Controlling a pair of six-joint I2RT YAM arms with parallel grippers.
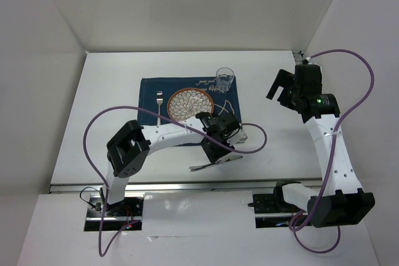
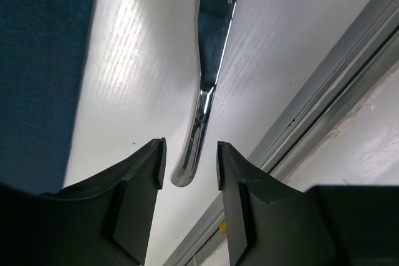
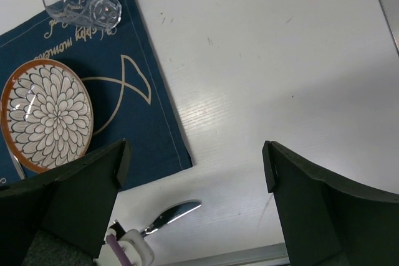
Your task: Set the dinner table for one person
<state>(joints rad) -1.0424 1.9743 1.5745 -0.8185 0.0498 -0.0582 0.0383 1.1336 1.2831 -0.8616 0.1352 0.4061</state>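
Steel utensil [image 2: 212, 54] cropped at top.

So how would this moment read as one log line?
left gripper: open, straddling silver metal knife lying on white matte tabletop | right gripper: open, empty

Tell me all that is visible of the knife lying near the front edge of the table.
The knife is one piece of mirror-like metal with small lettering on its blade. It lies flat on the dinner table, off the blue placemat, near the metal rail. Its handle end sits between the fingers of the open left gripper, apparently touching neither.
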